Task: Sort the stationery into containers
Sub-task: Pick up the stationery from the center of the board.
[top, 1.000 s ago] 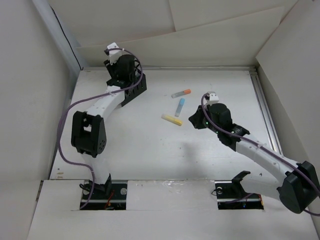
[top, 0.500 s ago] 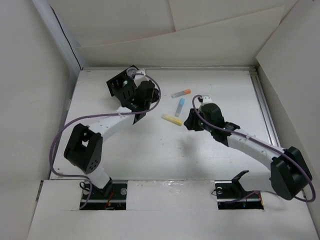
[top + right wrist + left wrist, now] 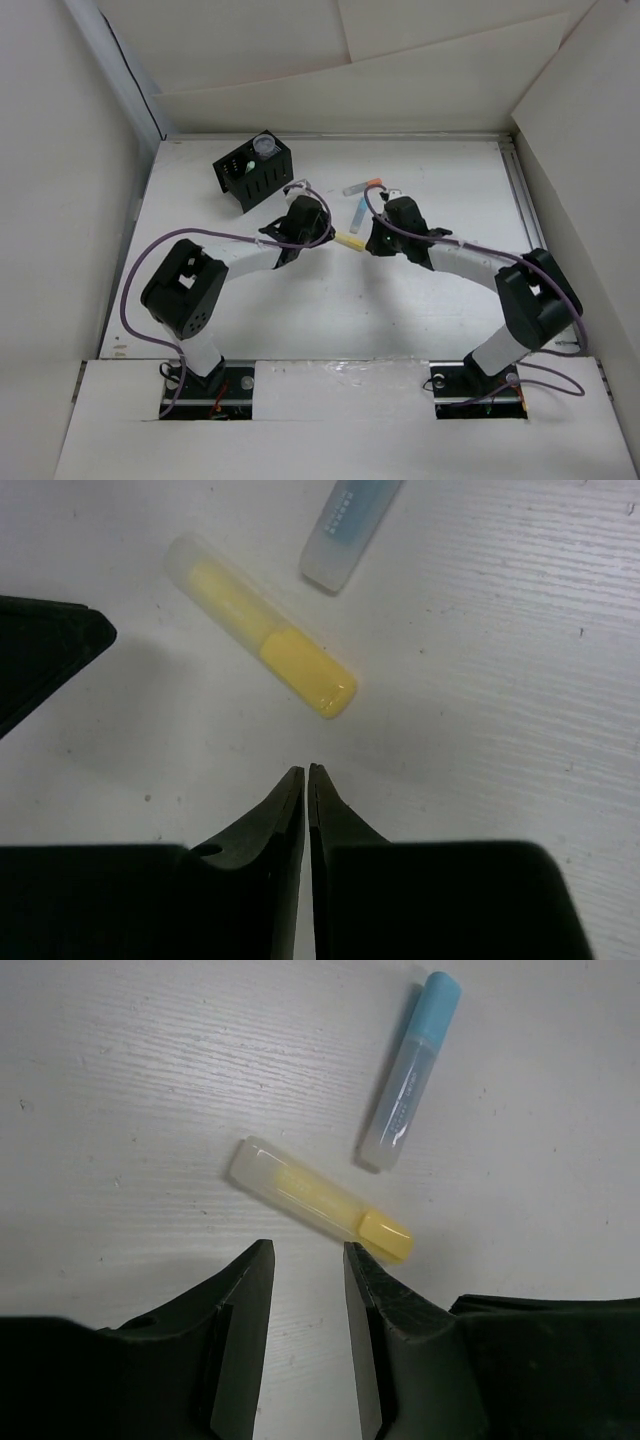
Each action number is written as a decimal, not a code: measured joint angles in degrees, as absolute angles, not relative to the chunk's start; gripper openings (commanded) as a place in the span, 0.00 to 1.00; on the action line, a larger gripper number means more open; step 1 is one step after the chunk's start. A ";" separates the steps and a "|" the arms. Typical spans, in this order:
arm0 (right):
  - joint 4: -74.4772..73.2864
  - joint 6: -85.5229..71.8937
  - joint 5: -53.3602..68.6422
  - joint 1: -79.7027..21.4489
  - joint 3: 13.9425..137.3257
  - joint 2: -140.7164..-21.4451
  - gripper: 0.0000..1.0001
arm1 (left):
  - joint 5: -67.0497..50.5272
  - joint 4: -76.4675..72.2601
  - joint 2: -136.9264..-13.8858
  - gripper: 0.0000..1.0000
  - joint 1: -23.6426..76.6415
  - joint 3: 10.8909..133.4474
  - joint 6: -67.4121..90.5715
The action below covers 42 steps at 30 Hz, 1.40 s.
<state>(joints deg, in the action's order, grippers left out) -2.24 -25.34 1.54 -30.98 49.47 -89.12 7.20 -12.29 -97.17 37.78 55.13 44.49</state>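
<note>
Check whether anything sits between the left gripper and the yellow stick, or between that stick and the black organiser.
Nothing visible lies between the left gripper and the yellow stick: only bare table. Toward the black organiser, the left arm's wrist hangs over the path; no loose item lies there.

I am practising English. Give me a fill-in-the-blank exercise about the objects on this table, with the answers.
The yellow stick lies flat on the ____.
The stick nearest it has a ____ cap.
The organiser holding the pale roll is ____.
The right gripper holds ____.
Missing words: table, blue, black, nothing.
</note>
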 measured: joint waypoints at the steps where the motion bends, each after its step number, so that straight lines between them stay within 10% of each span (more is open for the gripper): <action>1: -2.22 -25.54 1.63 -30.81 50.06 -90.21 0.04 | 7.09 -13.17 -97.14 0.28 37.76 54.54 44.69; 16: -2.07 -28.12 -0.21 -28.23 59.27 -103.66 0.00 | 4.67 -20.47 -97.10 0.49 37.65 48.05 47.16; 42: -1.28 -29.50 0.32 -33.87 55.27 -93.54 0.03 | 11.18 -19.68 -104.05 0.43 37.74 55.02 45.32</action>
